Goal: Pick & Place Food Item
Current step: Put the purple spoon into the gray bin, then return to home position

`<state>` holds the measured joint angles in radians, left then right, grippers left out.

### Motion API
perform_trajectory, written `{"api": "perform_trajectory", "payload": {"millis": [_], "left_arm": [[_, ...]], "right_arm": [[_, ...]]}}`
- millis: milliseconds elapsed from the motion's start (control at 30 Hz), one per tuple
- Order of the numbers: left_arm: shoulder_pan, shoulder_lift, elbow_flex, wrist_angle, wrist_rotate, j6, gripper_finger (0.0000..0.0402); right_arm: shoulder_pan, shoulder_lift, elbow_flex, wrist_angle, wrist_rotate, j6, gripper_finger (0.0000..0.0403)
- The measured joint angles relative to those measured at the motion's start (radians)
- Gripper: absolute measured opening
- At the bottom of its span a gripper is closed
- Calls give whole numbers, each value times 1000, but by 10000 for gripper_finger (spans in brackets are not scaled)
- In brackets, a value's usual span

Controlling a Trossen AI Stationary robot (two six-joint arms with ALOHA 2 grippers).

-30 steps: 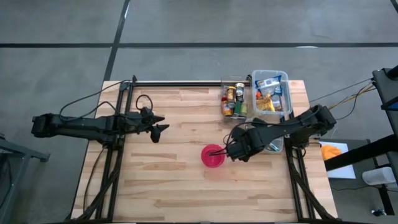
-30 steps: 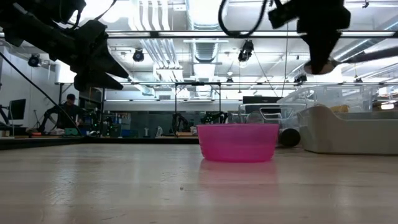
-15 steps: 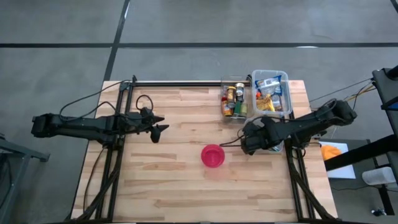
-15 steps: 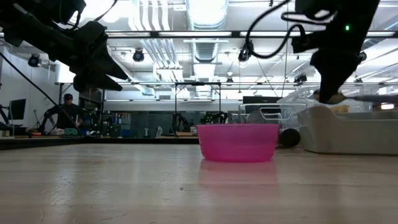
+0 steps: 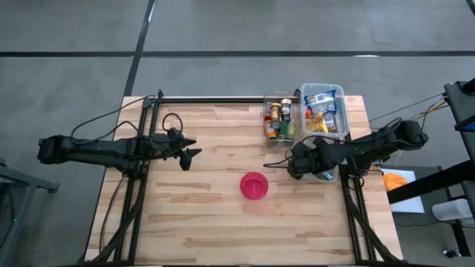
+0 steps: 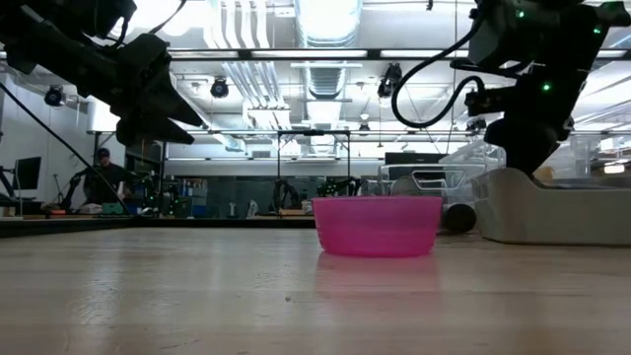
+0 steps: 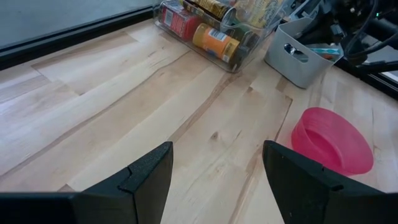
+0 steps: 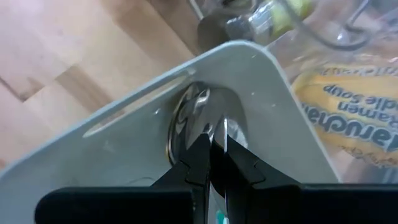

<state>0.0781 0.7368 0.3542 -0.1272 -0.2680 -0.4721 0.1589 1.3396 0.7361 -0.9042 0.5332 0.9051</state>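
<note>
Having left the pink bowl, the right gripper, jaws closed, hangs inside the grey bin.

Left gripper fingers apart, right gripper fingers together

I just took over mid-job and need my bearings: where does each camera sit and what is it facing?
High: overhead, straight down; both arms, pink bowl.
Low: table height, level across; pink bowl, both arms above.
Left wrist: past open left gripper toward bowl and grey bin.
Right wrist: shut right gripper down in grey bin.
Shared: the bowl shows in high, low and left wrist.
</note>
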Motion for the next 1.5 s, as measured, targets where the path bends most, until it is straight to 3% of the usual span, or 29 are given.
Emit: {"api": "perform_trajectory", "payload": {"millis": [233, 933, 1167, 1500], "left_arm": [[0, 0, 0, -5, 0, 0, 248], [0, 0, 0, -5, 0, 0, 249], [0, 0, 0, -5, 0, 0, 249], [0, 0, 0, -5, 0, 0, 249]], "right_arm": [[0, 2, 0, 3, 46, 23, 28], [2, -3, -4, 73, 23, 3, 211], [2, -3, -4, 76, 15, 0, 235], [2, -3, 23, 90, -14, 14, 236]]}}
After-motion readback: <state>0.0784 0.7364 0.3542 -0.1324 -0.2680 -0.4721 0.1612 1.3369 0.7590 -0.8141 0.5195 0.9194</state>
